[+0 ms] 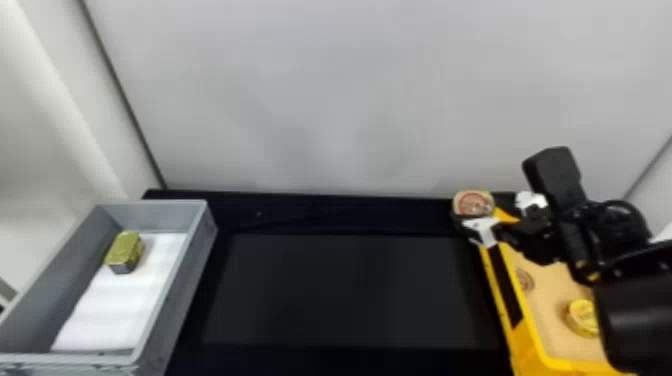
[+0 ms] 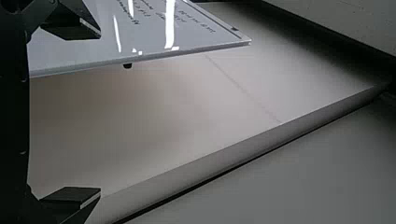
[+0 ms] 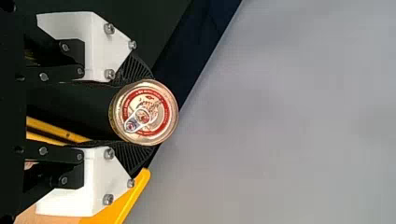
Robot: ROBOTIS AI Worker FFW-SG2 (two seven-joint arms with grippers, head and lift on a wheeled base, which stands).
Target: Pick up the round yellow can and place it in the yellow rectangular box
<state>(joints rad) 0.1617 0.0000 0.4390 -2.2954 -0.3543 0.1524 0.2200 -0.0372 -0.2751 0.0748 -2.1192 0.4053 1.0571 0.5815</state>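
Currently, right gripper (image 1: 479, 211) is clamping the pull-tab can (image 1: 471, 203); left gripper (image 2: 97, 113) is standing with fingers apart. Pale grey wall (image 1: 340, 90) is rising behind black tabletop (image 1: 340, 290).

Gold tin (image 1: 124, 250) inside grey bin (image 1: 180, 290).

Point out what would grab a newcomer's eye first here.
Likely the bright yellow box at the right, with the right gripper gripping a round can with a red-ringed lid near its far left corner. Next, the gold block on white lining inside the grey bin at left.
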